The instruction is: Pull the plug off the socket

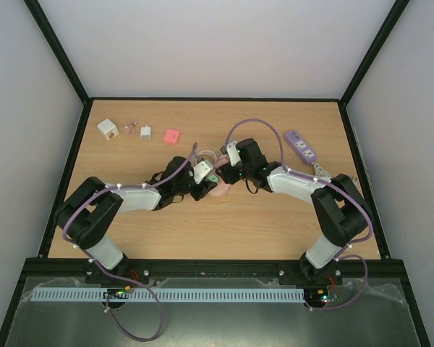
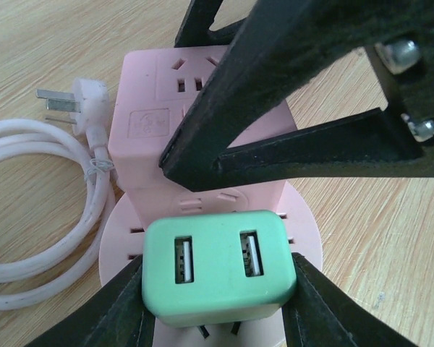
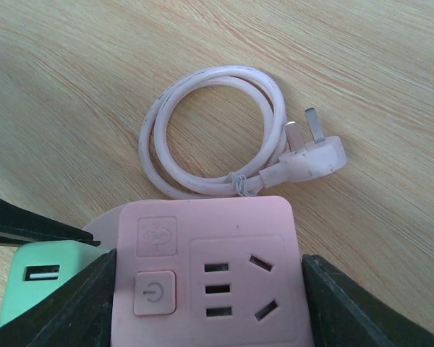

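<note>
The socket (image 3: 210, 267) stood mid-table (image 1: 275, 224), between the two arms. Its square pink block rose from the round base, and its coiled cable (image 3: 153, 144) lay just beside it. I saw the green plug (image 2: 217, 267) sitting on the base against the block, though I could not tell whether its prongs were seated. My left gripper (image 2: 217, 303) was closed on the plug's sides. My right gripper (image 3: 210, 303) clamped the block from both sides. A lilac power strip (image 1: 301, 146) lay well apart, far right.

sign: power symbol on button (image 3: 154, 293) of socket (image 3: 231, 217) | embossed emblem (image 3: 157, 236) above it: illegible | lettering: none legible
</note>
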You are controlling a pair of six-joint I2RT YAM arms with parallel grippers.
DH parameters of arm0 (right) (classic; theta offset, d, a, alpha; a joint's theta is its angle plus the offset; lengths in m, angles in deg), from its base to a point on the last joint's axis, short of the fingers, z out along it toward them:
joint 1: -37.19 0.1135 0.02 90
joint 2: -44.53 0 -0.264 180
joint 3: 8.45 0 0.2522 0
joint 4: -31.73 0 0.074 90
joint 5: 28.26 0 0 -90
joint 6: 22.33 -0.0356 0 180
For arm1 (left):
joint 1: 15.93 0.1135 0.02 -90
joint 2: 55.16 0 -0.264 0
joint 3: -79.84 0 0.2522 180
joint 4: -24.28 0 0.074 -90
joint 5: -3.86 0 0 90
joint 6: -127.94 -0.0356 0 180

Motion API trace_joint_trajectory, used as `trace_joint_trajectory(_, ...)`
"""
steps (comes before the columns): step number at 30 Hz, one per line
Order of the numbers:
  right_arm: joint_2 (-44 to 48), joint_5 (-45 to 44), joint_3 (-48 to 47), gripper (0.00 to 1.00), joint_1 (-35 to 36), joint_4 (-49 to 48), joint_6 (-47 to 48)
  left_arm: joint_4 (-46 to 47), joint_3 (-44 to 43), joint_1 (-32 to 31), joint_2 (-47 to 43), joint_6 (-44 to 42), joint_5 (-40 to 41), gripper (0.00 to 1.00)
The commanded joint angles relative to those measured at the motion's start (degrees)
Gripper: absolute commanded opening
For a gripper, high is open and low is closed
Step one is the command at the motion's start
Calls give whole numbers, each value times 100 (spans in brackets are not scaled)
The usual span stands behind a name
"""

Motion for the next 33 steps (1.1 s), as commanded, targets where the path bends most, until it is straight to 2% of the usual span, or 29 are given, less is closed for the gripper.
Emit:
trace_joint_trajectory(1,-282,-557,109,22,-40,507,213,933,-220,65,-432,147,-772,22)
trace_joint_trajectory(9,-289,-561,109,22,-40,506,210,733,-335,190,-615,158,-937,22)
trace_joint_trajectory(17,-229,-539,101,23,-40,532,219,865,-54,167,-84,-160,-741,22)
trace_joint_trajectory(21,-160,-503,112,33,-40,540,239,869,92,182,-49,-232,-646,27)
trace_joint_trajectory(23,-136,-483,108,34,-40,550,245,699,23,188,-53,-219,-628,30)
trace_joint_trajectory(28,-130,-464,111,31,-40,533,278,369,-138,349,14,157,-812,32)
trace_joint_trajectory(33,-137,-498,143,23,-40,498,289,580,-198,418,-231,314,-1013,29)
